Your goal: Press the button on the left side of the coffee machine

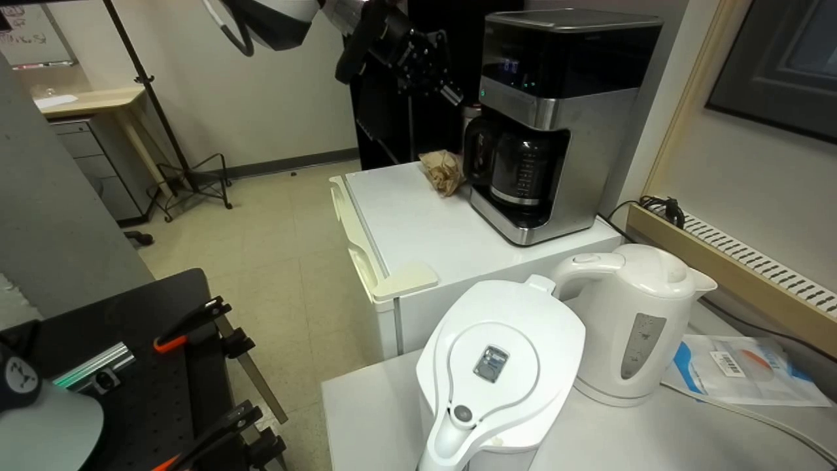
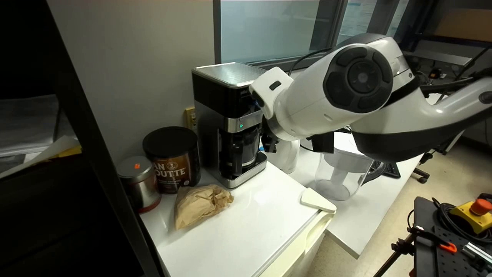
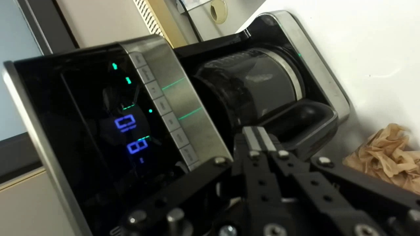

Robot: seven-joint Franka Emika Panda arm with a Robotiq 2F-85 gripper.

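The coffee machine [image 1: 598,150] stands upright on a white cabinet top; it is tall and black with silver trim and also shows in an exterior view [image 2: 209,140]. In the wrist view its lit display panel and a silver strip with a row of small buttons [image 3: 162,106] face me; their labels are too blurred to read. A small green light [image 2: 241,125] glows on the strip. The dark carafe [image 3: 269,80] sits inside. My gripper [image 1: 451,93] is shut and empty, its fingertips [image 3: 259,139] in front of the machine, apparently apart from it. My arm hides the fingertips in an exterior view.
A crumpled paper bag [image 1: 443,171] lies beside the machine. A coffee can [image 2: 171,163] and a metal tin [image 2: 138,181] stand near it. A white kettle [image 1: 644,314] and a white filter jug [image 1: 510,307] stand on the adjoining table.
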